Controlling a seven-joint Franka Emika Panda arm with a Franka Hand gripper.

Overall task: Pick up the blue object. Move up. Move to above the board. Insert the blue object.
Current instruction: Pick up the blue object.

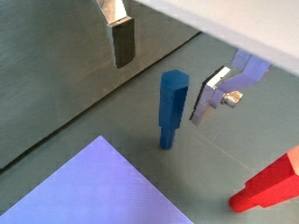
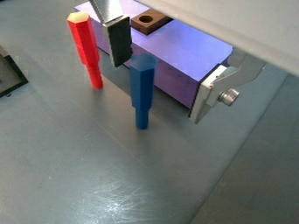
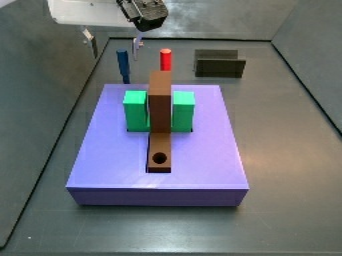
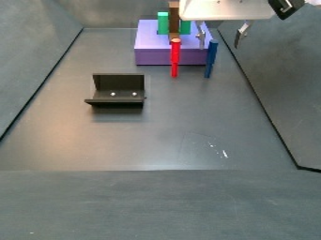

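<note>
The blue object (image 1: pixel 173 107) (image 2: pixel 142 87) is a slim dark-blue peg standing upright on the grey floor, beside the red peg (image 2: pixel 84 48) (image 3: pixel 166 60). My gripper (image 1: pixel 166 77) (image 2: pixel 163 72) is open, with one finger on each side of the blue peg's top and a gap to each finger. In the side views the blue object (image 3: pixel 123 66) (image 4: pixel 209 56) stands just off one edge of the lavender slab (image 3: pixel 160 165). The board (image 3: pixel 162 125) lies on that slab between two green blocks (image 3: pixel 136 110), with its round hole at the near end.
The dark fixture (image 4: pixel 116 91) (image 3: pixel 221 65) stands on the floor away from the slab. The red peg (image 4: pixel 175 56) stands close to the blue one. Grey walls close in the floor on every side.
</note>
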